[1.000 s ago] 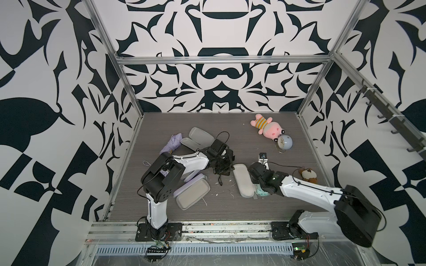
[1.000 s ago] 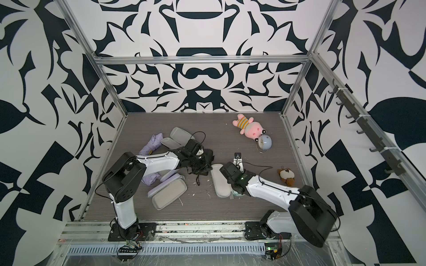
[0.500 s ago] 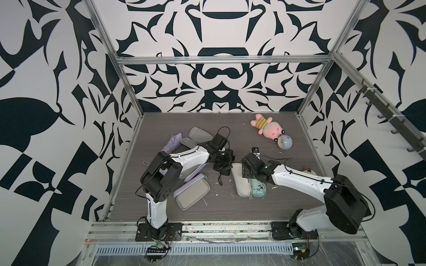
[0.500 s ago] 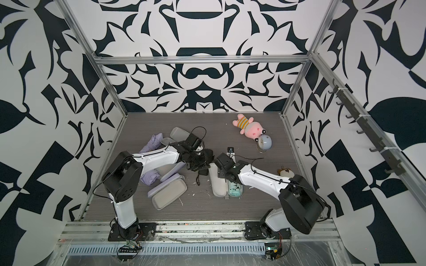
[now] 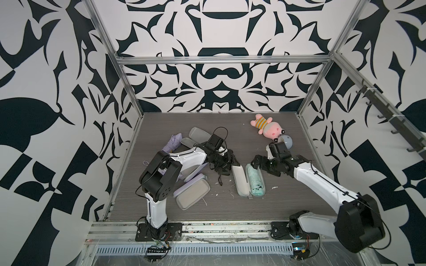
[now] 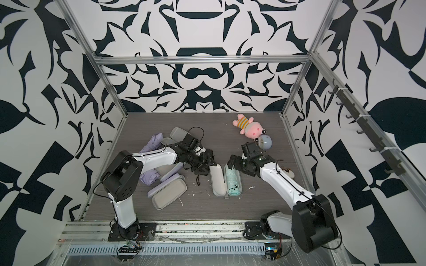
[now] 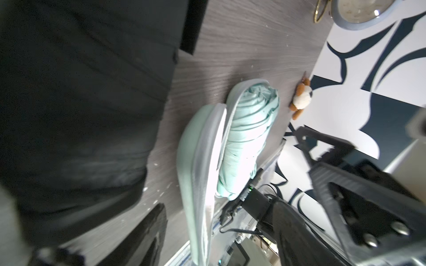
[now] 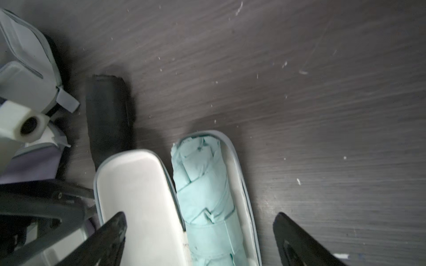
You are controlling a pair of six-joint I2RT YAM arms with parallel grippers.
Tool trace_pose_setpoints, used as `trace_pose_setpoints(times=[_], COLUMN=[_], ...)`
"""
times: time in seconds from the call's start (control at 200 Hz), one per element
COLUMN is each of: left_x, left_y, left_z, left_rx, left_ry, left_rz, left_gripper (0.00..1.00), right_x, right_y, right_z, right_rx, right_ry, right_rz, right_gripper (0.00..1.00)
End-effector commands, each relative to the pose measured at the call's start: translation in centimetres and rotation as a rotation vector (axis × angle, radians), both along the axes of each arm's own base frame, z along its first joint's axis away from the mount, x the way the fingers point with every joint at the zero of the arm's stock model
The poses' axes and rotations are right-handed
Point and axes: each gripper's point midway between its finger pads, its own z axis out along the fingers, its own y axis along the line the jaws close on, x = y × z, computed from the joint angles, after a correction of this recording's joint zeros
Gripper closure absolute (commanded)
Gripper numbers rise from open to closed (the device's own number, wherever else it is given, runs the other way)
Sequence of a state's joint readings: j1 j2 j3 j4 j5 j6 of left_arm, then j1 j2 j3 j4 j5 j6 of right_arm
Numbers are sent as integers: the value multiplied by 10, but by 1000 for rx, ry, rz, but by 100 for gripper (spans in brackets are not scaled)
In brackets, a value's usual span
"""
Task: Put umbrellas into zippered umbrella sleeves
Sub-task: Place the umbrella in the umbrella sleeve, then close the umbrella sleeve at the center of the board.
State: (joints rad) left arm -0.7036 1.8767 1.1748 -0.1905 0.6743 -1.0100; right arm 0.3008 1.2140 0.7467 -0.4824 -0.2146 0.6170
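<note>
The right gripper (image 8: 200,217) hangs wide open and empty. Just ahead of its fingertips the mint umbrella (image 8: 202,184) lies bedded in 1 half of the open mint sleeve (image 8: 133,188). The left gripper (image 5: 228,161), jaws apart, holds nothing. The umbrella is probably light and soft; the sleeve's stiff lid rim looks like the surest hold.

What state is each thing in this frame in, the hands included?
mint green umbrella: lying inside its sleeve
mint green sleeve: open, unzipped
black umbrella: outside any sleeve
far lilac umbrella: loose, unsleeved
near lilac sleeve: open, empty
left hand: open
right hand: open, holding nothing
</note>
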Motion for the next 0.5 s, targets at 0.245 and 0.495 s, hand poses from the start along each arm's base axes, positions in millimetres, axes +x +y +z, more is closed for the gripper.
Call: trace_pose_setpoints(times=[0.245,0.495], left_x=[-36,-34], left_y=[-35,-56], left_z=[25,27], left_rx=[-187,-242], left_ry=[15,27], left_rz=[-168,-209], left_gripper=[21,24], right_x=[-18,-23], right_y=[-8,6], right_z=[-24,-12], right_rx=[308,517], right_ry=[13,-9], right_rz=[-82,-62], right_gripper=[1,1])
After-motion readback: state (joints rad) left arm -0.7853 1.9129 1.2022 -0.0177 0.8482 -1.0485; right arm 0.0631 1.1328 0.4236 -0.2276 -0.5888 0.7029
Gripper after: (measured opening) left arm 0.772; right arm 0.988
